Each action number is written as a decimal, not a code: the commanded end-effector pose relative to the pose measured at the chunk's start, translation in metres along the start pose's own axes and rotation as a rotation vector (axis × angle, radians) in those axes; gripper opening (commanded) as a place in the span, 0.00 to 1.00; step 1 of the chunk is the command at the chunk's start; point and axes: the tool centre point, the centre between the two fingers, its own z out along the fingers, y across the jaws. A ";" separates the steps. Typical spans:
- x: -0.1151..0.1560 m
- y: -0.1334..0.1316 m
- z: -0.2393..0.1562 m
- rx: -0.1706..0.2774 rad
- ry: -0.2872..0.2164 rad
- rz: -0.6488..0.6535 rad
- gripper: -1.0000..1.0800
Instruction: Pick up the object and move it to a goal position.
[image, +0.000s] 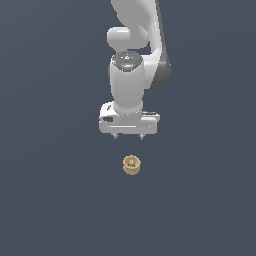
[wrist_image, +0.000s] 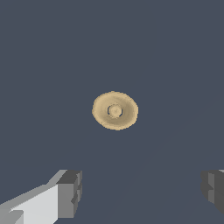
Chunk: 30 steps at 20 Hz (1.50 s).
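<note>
The object (image: 131, 165) is a small tan round spool with a raised hub, lying on the dark grey floor. In the exterior view it sits just below my white gripper (image: 128, 136), apart from it. The gripper hangs above it, open, with nothing between its fingers. The wrist view looks straight down on the object (wrist_image: 115, 110), round with a small central hub. Both grey fingertips (wrist_image: 70, 192) stand wide apart there, and the object lies beyond the gripper (wrist_image: 142, 190), outside the gap.
A plain dark grey surface (image: 50, 200) fills the scene. The white arm (image: 131, 75) rises behind the gripper toward the exterior view's top.
</note>
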 end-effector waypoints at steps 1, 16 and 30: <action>0.000 0.000 0.000 0.000 0.000 0.000 0.96; 0.004 -0.007 -0.004 0.011 0.000 -0.031 0.96; 0.012 -0.008 0.011 0.000 -0.009 -0.251 0.96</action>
